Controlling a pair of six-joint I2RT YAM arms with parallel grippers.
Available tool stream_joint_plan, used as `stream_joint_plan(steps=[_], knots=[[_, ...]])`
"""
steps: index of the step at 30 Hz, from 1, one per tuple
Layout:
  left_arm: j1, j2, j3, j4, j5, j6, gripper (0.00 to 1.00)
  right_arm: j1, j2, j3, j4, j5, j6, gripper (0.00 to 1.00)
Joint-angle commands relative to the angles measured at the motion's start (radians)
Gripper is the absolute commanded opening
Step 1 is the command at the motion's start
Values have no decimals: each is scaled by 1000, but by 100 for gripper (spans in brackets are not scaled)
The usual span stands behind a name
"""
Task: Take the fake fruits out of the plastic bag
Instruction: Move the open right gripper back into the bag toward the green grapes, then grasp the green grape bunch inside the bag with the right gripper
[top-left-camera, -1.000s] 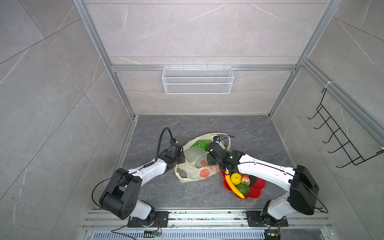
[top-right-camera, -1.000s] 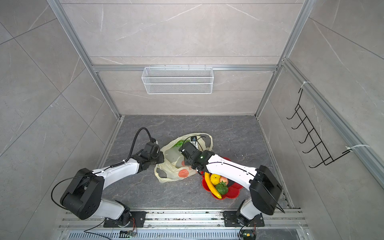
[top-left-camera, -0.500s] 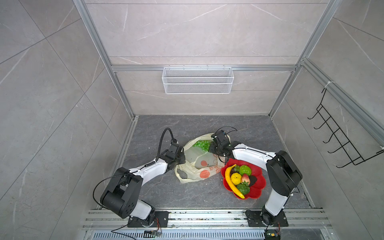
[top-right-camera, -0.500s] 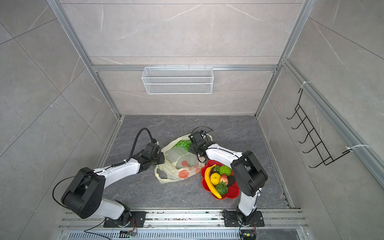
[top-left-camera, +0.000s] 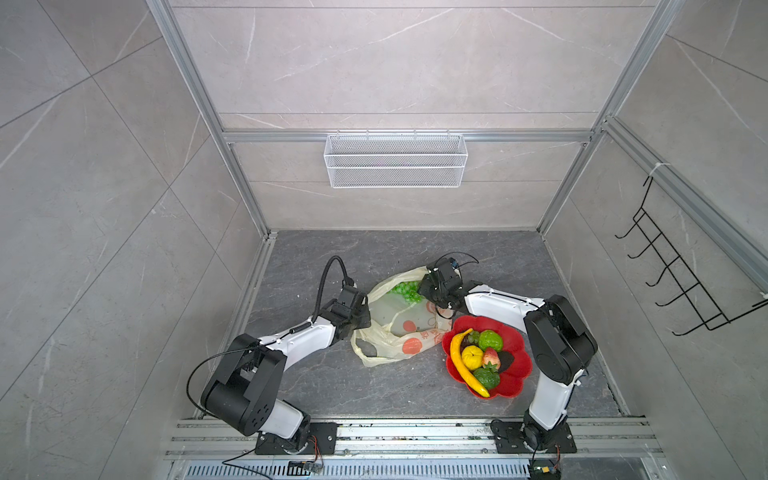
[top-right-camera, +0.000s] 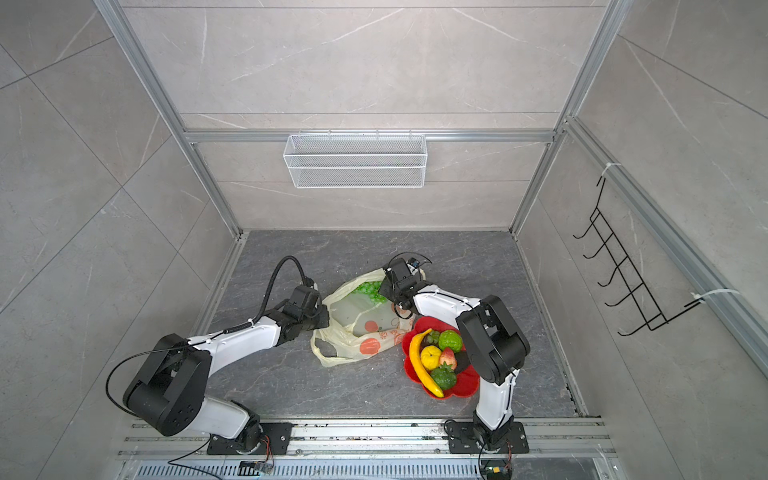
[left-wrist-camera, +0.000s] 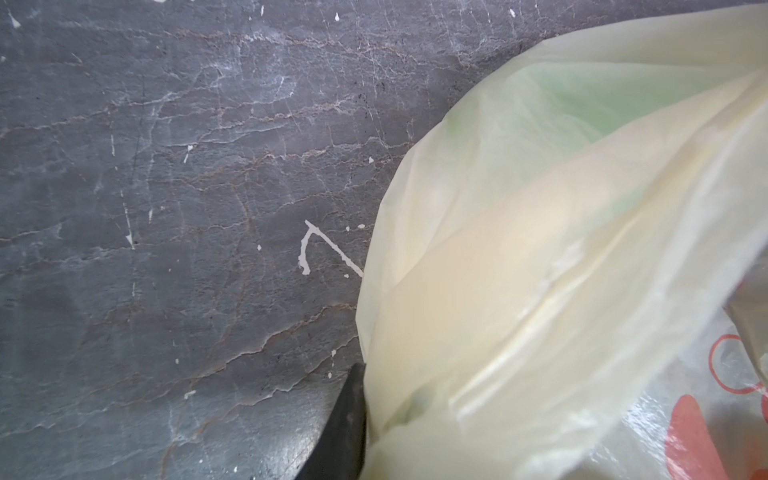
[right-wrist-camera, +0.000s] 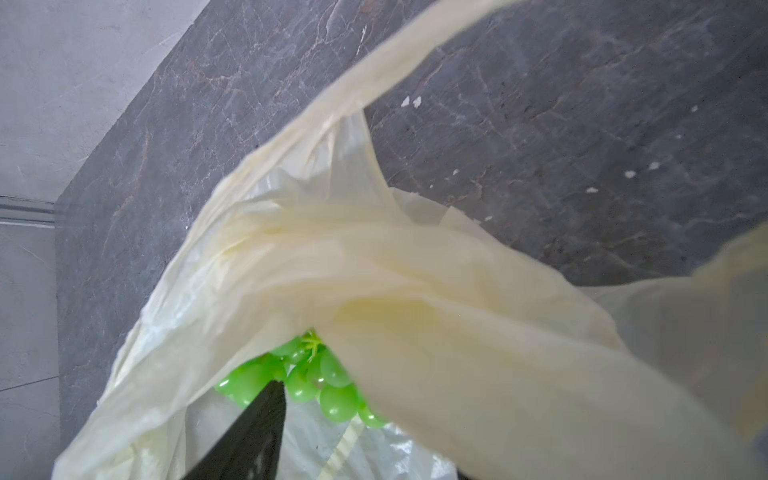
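Note:
The pale-yellow plastic bag (top-left-camera: 399, 332) (top-right-camera: 353, 332) lies crumpled on the dark floor, mouth toward the back. A green grape bunch (top-left-camera: 404, 290) (top-right-camera: 369, 290) (right-wrist-camera: 328, 386) sits just inside the mouth. My left gripper (top-left-camera: 365, 319) (top-right-camera: 325, 322) (left-wrist-camera: 382, 419) is shut on the bag's left rim, which covers all but one finger (left-wrist-camera: 345, 424). My right gripper (top-left-camera: 423, 291) (top-right-camera: 385, 291) (right-wrist-camera: 365, 415) is open at the mouth, right by the grapes, with one finger (right-wrist-camera: 257, 432) showing and bag film draped over the other. Banana (top-left-camera: 461, 361), lemon (top-left-camera: 473, 357), bumpy green fruit (top-left-camera: 490, 340) and strawberry (top-left-camera: 490, 358) lie outside the bag.
A red flower-shaped plate (top-left-camera: 521, 372) (top-right-camera: 467, 388) holds the loose fruits just right of the bag, under my right forearm. A white wire basket (top-left-camera: 395, 160) hangs on the back wall and a black hook rack (top-left-camera: 681, 282) on the right wall.
My right gripper has moved back along the bag to its mouth beside the grapes, its elbow swung in, and its jaws have spread wider. The left gripper has kept its hold and place.

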Motion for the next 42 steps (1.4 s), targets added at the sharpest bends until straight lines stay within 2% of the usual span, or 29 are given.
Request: stream_joint_plan(steps=[1,3,10,12,17,25,30,39,42], knots=[[-4,4,27,0,-3,16,18,-13,31,-7,29,-13,60,72],[-4,5,27,0,-2,14,18,-17,42,0,45,-22,63,76],[-4,9,29,3,5,15,18,-32,110,27,139,-99,52,77],[-4,11,28,3,4,16,18,-32,127,48,157,-126,19,74],[-5,22,33,3,6,16,18,-8,112,58,175,-143,-69,57],[-4,35,38,3,6,17,19,90,77,94,86,-73,-223,51],[-4,36,38,2,4,17,18,93,81,83,89,-42,-210,51],[-5,20,35,-1,2,18,19,78,119,97,98,-54,-190,52],[-4,17,33,0,4,17,19,75,131,114,89,-52,-193,60]])
